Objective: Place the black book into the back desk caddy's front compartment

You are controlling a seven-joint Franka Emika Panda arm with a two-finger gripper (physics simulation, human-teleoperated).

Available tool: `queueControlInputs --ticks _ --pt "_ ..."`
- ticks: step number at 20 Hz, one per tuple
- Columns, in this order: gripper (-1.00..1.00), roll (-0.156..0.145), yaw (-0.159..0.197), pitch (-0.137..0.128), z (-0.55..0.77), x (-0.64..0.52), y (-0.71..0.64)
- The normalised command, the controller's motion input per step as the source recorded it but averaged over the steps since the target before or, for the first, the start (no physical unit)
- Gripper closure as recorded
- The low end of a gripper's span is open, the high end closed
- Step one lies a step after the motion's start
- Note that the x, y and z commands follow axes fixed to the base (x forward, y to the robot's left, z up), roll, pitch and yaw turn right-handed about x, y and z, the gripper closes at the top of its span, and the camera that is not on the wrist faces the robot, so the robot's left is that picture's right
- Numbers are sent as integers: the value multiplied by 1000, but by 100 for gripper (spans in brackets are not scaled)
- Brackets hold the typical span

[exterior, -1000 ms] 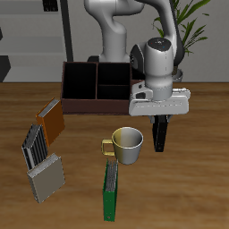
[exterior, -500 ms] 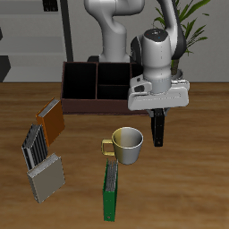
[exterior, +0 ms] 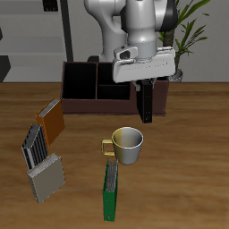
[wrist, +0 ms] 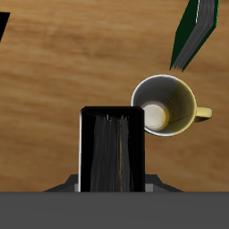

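My gripper (exterior: pixel 145 83) is shut on the black book (exterior: pixel 146 103), which hangs upright below it, above the table just in front of the back desk caddy (exterior: pixel 89 85), a low reddish-brown box with black-lined cells. In the wrist view the black book (wrist: pixel 113 148) fills the space between the fingers, seen end-on. The caddy does not show in the wrist view.
A cream mug (exterior: pixel 127 144) with a yellow handle stands in front of the book; it also shows in the wrist view (wrist: pixel 165 104). A green book (exterior: pixel 110 192) lies near the front edge. An orange book (exterior: pixel 51 119) and a grey file holder (exterior: pixel 41 165) stand to one side.
The gripper has risen and moved back toward the caddy with the black book in it, away from the mug.
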Motion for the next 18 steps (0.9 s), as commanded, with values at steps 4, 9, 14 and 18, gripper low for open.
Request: queueControlInputs --ticks 4,9,14,18 --pt "100 -73 57 -67 719 -286 -654" --pt "100 -90 -32 -7 319 -343 -423" --pt "100 -105 -74 -35 274 -485 -267" --pt "100 -78 -64 -39 250 -455 -271"
